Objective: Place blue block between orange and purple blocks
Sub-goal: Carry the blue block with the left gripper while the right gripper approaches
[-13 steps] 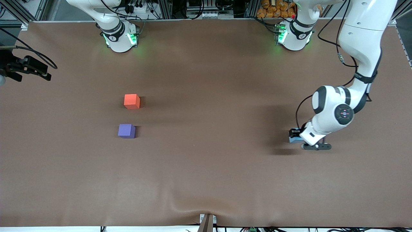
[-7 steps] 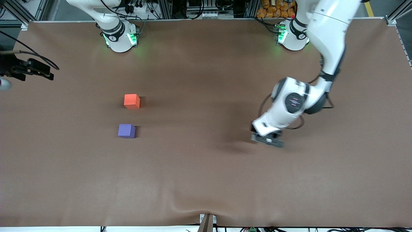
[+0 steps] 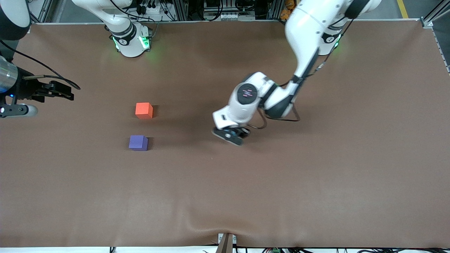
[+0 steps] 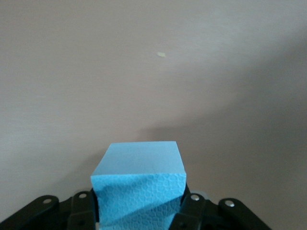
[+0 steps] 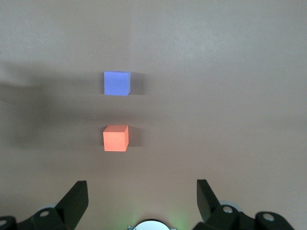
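My left gripper [image 3: 231, 135] is shut on the light blue block [image 4: 139, 184] and holds it just above the middle of the brown table. In the front view the hand hides the block. The orange block [image 3: 144, 110] and the purple block [image 3: 138, 143] stand toward the right arm's end of the table. The purple one is nearer to the front camera, with a gap of about one block's width between them. My right gripper [image 3: 65, 92] is open and empty, high over the right arm's end of the table. Its wrist view shows both the orange block [image 5: 115, 138] and the purple block [image 5: 117, 83] ahead of its open fingers [image 5: 76, 201].
The brown cloth [image 3: 316, 182] covers the whole table, with a wrinkle at its front edge [image 3: 197, 225]. The two arm bases [image 3: 130, 40] stand along the edge farthest from the front camera. A small pale speck [image 4: 162, 55] lies on the cloth.
My left arm has carried the blue block from the left arm's end of the table to its middle, toward the orange and purple blocks. My right gripper has shifted slightly.
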Tool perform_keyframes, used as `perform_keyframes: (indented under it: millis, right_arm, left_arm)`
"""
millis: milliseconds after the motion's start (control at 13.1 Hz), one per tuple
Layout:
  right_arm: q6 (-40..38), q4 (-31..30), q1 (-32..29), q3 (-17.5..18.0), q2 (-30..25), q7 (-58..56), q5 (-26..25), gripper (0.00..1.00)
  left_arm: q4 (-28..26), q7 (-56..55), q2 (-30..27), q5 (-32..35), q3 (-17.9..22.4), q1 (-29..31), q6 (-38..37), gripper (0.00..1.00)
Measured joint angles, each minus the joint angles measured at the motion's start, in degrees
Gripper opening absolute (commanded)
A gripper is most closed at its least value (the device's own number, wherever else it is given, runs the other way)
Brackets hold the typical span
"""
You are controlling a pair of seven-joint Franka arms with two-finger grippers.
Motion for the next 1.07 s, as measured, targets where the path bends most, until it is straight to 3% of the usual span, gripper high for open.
perform_keyframes:
  millis: [230,307,766,1073]
  right_arm:
    - [-0.2,-0.1,-0.1,-0.2,1.0,0.0,0.2,1.0]
    - [-0.3,-0.6,-0.1,-0.2,1.6,0.0,0.7,1.0]
    - [2.7,-6.8,0.1,-0.1,2.6,6.0,4.3,1.0]
    - [4.2,-7.6,0.2,0.0,2.5,6.8,4.6,1.0]
  left_arm:
    - [4.8,-3.2,4.6,0.0,0.9,-4.3,-0.3,0.02]
    - [5.5,-4.2,5.5,0.0,1.2,-5.2,-0.4,0.99]
    - [7.7,-12.7,6.0,0.0,1.8,-5.8,-1.0,1.0]
    - [9.1,-15.5,-0.2,0.0,3.2,-3.8,-9.0,1.0]
